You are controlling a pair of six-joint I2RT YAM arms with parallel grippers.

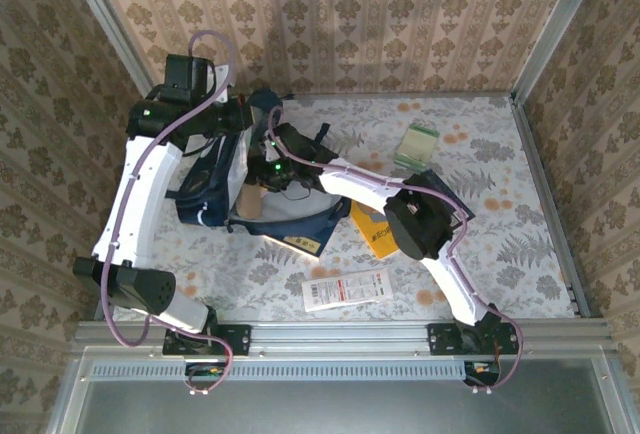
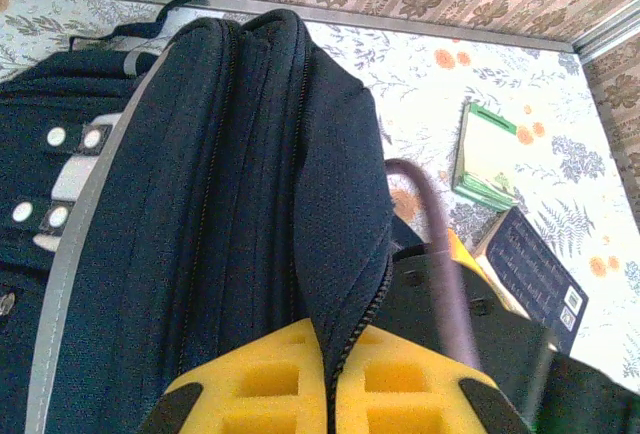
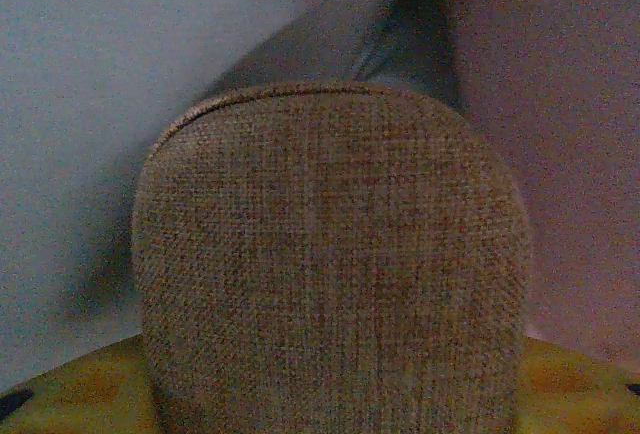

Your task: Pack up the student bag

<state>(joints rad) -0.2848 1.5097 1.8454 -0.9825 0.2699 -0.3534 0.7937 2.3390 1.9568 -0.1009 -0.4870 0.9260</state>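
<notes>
The student bag (image 1: 212, 186), a big navy backpack with white trim, lies at the left middle of the table, and its dark fabric and zipper show close up in the left wrist view (image 2: 230, 204). My left gripper (image 2: 325, 339) is shut on the bag's zippered edge, holding the flap up near the bag's far end (image 1: 236, 120). My right gripper (image 3: 330, 394) reaches into the bag's opening (image 1: 268, 176) and is shut on a brown woven pouch (image 3: 330, 244), which shows as a tan end (image 1: 249, 200) in the opening. Pale lining surrounds the pouch.
A flat navy booklet with a yellow label (image 1: 300, 236) lies by the bag. A yellow book (image 1: 372, 232) and a dark book lie under the right arm. A green-edged notebook (image 1: 416, 142) sits at the back right, a white packet (image 1: 345, 289) near the front.
</notes>
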